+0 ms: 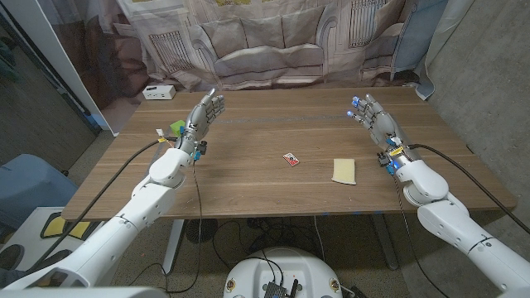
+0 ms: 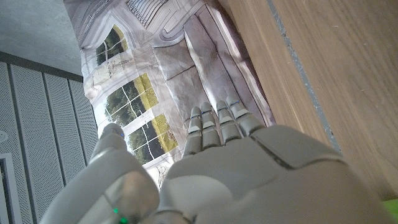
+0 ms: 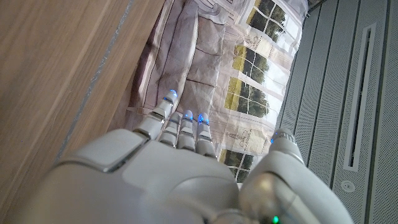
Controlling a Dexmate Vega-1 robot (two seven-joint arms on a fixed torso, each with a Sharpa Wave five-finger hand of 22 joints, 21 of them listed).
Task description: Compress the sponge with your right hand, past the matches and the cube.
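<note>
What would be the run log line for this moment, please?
right hand: open, apart from sponge | left hand: open, holds nothing | matchbox: mid-table | cube: beside left hand | sponge: not yet pressed

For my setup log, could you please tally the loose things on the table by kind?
Sponge: 1
Matchbox: 1
Green cube, partly hidden behind the left robot hand: 1
White box at the far edge: 1
Total: 4
</note>
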